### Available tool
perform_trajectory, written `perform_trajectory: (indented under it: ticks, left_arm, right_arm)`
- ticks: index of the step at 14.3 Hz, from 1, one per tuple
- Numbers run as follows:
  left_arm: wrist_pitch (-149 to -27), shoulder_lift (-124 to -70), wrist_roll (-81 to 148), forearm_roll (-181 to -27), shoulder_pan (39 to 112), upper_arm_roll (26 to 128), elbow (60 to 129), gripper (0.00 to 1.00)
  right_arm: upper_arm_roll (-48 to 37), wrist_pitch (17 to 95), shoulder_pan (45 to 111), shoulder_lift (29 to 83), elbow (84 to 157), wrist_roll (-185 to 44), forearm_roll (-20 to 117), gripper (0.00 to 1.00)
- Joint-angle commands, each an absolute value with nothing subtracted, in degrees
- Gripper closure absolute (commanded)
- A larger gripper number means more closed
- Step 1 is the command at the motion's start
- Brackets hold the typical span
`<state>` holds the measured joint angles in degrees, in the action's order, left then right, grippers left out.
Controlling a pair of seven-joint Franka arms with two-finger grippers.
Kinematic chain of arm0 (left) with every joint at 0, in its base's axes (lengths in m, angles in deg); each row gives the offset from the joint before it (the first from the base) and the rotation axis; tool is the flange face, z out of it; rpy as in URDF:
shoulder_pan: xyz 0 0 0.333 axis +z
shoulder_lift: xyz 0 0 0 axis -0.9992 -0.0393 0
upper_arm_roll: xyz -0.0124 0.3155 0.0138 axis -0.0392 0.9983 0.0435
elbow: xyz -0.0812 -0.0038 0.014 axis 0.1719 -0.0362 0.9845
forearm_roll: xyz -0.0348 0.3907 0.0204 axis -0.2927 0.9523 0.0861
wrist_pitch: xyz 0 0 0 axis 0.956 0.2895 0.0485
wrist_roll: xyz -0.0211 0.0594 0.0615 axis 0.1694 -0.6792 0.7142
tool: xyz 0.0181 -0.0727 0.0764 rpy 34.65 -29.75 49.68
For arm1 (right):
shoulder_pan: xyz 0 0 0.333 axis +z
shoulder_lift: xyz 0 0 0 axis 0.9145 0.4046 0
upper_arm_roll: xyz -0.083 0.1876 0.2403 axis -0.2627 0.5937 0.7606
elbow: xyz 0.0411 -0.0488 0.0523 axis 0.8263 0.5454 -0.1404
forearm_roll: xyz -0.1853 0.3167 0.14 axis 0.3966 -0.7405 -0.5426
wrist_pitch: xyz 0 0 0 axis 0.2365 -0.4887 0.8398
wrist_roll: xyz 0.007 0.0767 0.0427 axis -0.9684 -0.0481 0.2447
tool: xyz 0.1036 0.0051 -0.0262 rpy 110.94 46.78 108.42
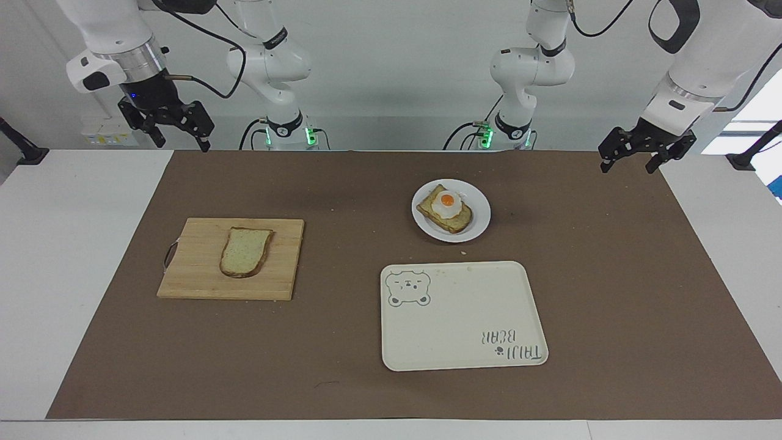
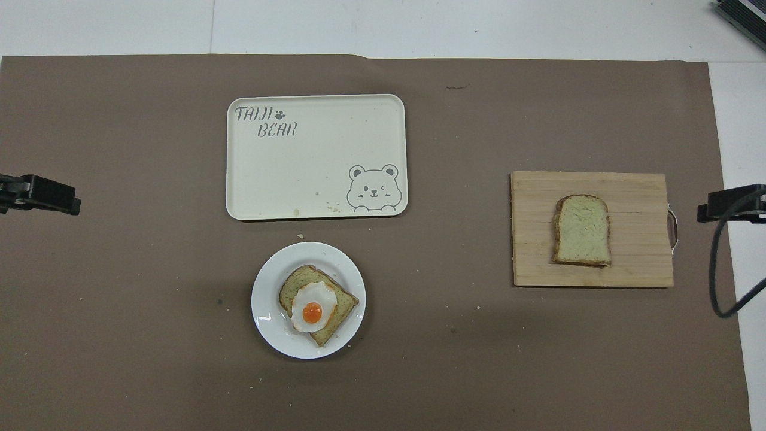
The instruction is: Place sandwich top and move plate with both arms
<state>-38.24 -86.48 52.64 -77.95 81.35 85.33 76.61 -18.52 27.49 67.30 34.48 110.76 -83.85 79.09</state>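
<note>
Sandwich top (image 1: 245,252): laid flat on the wooden cutting board (image 1: 201,281), toward the right arm's end of the table; untouched by either gripper.

Cutting board: set on the brown mat (image 1: 342,379), its small handle (image 1: 170,255) turned toward the right arm's edge of the table.

Plate (image 1: 476,227): placed on the mat toward the left arm's end, well apart from the board and nearer to the robots than the tray.

Toasted slice (image 1: 462,220): carried on the plate, with a fried egg (image 1: 449,203) on top.

Tray (image 1: 463,315): cream, rectangular, printed with a bear drawing; positioned just beside the plate on the side farther from the robots; nothing is carried on it except a few crumbs.

Left gripper (image 1: 630,160): held raised over the mat's side at the left arm's end; fingers are seen spread apart, nothing between them.

Right gripper (image 1: 182,137): held raised over the mat's side at the right arm's end; fingers are seen spread apart, nothing between them.

Overhead view: only the tips of the left gripper (image 2: 40,194) and right gripper (image 2: 731,204) are shown, at the side edges.
</note>
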Motion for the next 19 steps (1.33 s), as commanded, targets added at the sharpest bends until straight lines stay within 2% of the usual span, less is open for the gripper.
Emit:
perform_trajectory:
  ticks: [1,19]
  left_arm:
    - [-37.57,-85.92,52.08,-77.31,81.24,85.38,76.23,0.00]
    - [-37.57,-86.01,52.08,-77.31,81.24,85.38,76.23,0.00]
  right_arm:
    - [-18.38,26.57,66.49,33.72,111.27,-85.13,80.51,0.00]
    - [-18.03,28.94,65.87,33.54,112.23,-82.67,82.00,0.00]
